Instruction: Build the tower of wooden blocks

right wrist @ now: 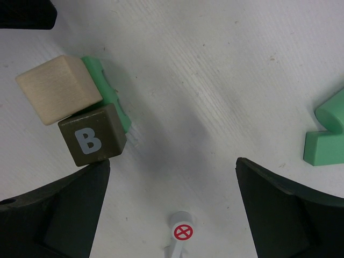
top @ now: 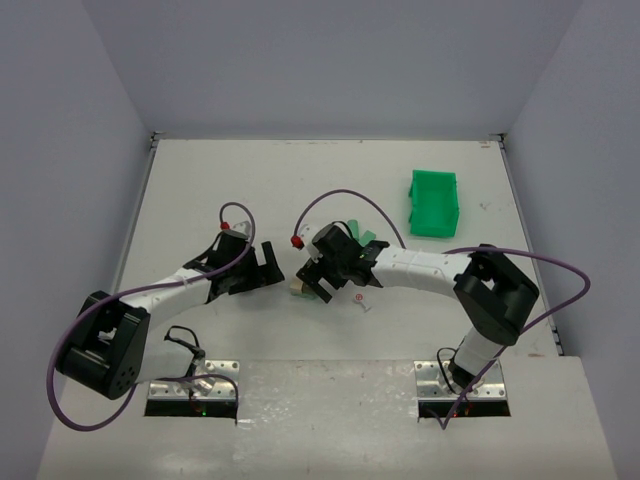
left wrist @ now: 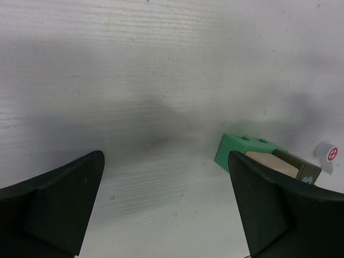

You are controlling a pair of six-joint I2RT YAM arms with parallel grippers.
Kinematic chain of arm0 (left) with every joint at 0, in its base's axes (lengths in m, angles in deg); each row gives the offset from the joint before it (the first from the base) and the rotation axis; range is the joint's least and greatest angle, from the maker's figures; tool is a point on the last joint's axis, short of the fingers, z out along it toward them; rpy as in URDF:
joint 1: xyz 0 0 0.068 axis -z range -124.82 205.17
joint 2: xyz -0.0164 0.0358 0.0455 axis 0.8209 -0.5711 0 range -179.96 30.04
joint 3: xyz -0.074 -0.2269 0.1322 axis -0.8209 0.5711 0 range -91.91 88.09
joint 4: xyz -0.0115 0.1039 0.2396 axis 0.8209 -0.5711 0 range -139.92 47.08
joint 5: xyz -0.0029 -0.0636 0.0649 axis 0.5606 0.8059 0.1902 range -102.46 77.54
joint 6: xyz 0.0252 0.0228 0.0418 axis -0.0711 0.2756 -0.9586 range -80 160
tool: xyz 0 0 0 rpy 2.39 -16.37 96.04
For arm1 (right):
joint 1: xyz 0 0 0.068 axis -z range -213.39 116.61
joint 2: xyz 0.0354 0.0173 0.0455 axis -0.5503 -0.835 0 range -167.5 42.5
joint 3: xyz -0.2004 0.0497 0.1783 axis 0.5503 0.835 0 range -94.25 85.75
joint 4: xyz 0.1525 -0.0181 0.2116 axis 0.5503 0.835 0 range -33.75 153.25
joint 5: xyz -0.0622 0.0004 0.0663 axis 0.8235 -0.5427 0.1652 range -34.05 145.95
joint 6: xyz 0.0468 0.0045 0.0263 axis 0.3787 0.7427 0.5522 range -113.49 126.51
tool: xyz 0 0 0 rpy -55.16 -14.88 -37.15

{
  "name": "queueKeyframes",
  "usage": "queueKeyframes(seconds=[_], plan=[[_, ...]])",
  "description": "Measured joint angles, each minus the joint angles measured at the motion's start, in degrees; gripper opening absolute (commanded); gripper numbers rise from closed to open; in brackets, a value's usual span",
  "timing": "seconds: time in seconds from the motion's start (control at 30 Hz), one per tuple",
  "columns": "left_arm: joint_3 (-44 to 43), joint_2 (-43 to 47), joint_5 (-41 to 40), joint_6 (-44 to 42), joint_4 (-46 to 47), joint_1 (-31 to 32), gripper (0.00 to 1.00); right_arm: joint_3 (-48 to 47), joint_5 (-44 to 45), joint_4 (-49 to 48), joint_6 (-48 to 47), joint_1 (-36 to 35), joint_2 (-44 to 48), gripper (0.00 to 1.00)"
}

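A tan cube (right wrist: 59, 88) and an olive cube marked "B" (right wrist: 91, 141) sit side by side on a green block (right wrist: 109, 94) lying on the table. My right gripper (right wrist: 172, 166) is open and empty, its left finger just below the "B" cube. The stack also shows in the left wrist view: green block (left wrist: 235, 152), tan cube (left wrist: 271, 163), olive cube (left wrist: 299, 167). My left gripper (left wrist: 165, 161) is open and empty, the stack behind its right finger. From above, the stack (top: 299, 289) lies between the left gripper (top: 268, 263) and the right gripper (top: 318, 281). No dark blue wedge is in view.
A light green shaped piece (right wrist: 325, 134) lies to the right of my right gripper, also seen from above (top: 368, 238). A small white pin with a red crossed circle (right wrist: 183, 232) lies between the right fingers. A bright green bin (top: 433, 203) stands at the back right.
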Motion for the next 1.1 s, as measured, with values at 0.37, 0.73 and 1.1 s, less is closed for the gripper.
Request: queueKeyframes(seconds=[0.37,0.73,1.1], plan=[[0.0,-0.33,0.81,-0.37,0.68,0.47,1.0,-0.01,-0.1,0.02,0.0,0.0,-0.3,0.99],[0.0,-0.39,0.96,-0.37,0.8,0.85,1.0,-0.02,3.85,0.04,0.2,0.0,-0.94,0.99],[0.0,-0.39,0.94,-0.37,0.8,0.85,1.0,-0.02,5.1,-0.53,0.63,0.37,-0.96,0.99]])
